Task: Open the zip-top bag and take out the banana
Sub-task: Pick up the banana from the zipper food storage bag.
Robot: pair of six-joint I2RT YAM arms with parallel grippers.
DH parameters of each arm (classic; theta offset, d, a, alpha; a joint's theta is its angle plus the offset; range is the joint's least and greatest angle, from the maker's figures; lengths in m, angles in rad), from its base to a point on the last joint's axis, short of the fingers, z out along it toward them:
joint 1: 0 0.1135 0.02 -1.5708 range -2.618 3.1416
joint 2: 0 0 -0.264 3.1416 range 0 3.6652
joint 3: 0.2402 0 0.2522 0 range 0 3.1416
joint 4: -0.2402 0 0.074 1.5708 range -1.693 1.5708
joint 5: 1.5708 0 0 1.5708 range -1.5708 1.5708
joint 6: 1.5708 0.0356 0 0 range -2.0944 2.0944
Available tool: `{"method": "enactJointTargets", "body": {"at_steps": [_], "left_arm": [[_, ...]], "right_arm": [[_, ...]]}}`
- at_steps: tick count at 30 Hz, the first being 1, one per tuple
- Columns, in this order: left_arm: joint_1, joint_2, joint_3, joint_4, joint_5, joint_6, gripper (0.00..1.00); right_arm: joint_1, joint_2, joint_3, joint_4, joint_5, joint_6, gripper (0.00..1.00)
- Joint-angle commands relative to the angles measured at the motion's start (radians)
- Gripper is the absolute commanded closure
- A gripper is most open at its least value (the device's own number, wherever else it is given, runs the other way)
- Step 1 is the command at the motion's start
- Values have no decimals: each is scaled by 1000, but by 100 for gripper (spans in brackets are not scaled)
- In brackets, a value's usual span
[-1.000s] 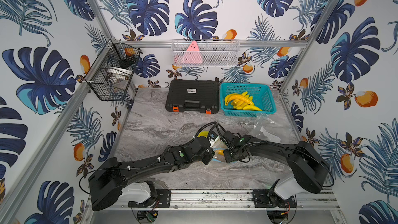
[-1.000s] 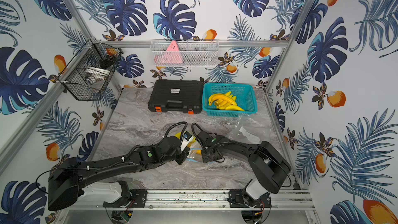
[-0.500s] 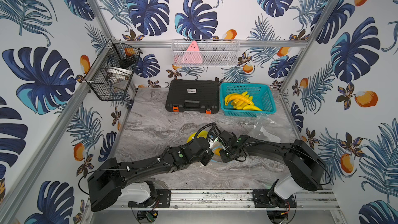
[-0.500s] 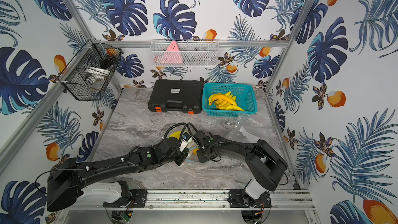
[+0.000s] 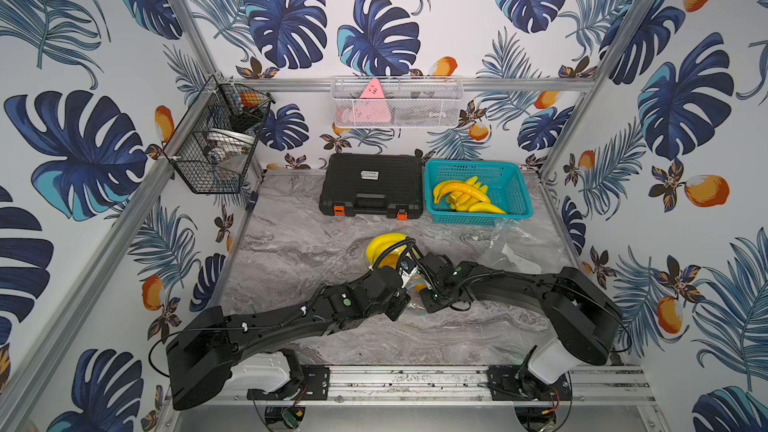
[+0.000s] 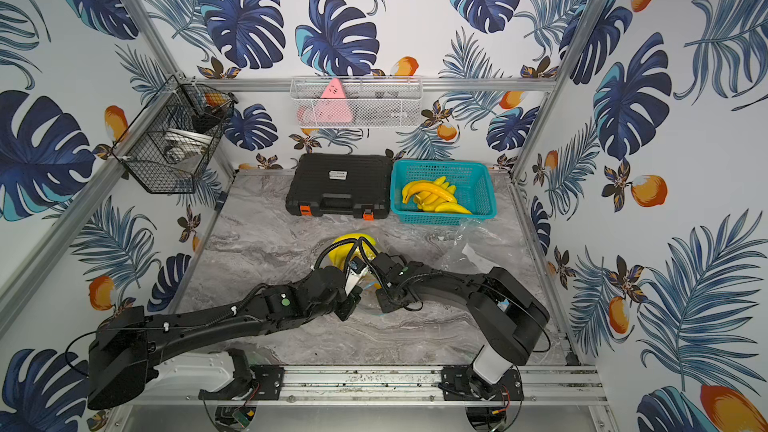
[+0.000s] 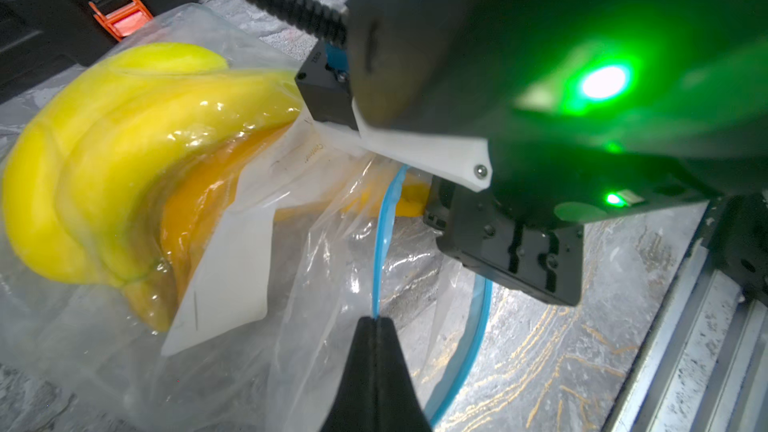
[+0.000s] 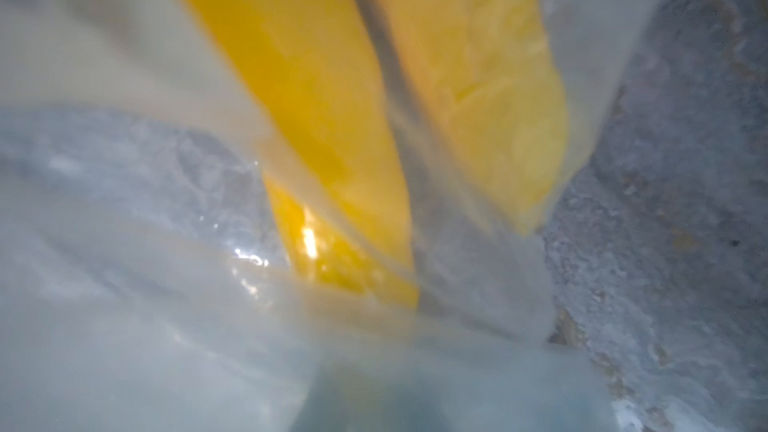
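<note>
The left fingers (image 7: 361,367) pinch shut on the blue zip edge of the zip-top bag (image 7: 316,251). The banana (image 7: 104,151) lies inside it, in the middle of the desk (image 5: 291,251). The right arm (image 5: 519,288) reaches into its mouth with the right fingers hidden, so their state cannot be told. If they nip film with the fruit, the bag likely drags along.

Right wrist view blurs banana (image 8: 332,118) and bag (image 8: 124,326) — jaws of the right gripper (image 7: 434,209) seem hidden inside.
</note>
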Motion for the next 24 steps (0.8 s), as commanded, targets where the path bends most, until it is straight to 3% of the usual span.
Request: {"method": "enactJointTargets", "body": {"at_steps": [1, 9, 15, 24], "left_arm": [[2, 22, 3, 21, -9, -3, 100], [3, 78, 22, 38, 4, -10, 100], [5, 74, 47, 0, -60, 4, 100], [28, 100, 92, -50, -131, -21, 100]], "right_arm": [[31, -89, -18, -5, -74, 45, 87], [51, -168, 17, -104, -214, 90, 87], [75, -214, 9, -274, -277, 109, 86], [82, -491, -36, -446, -109, 357, 90]]}}
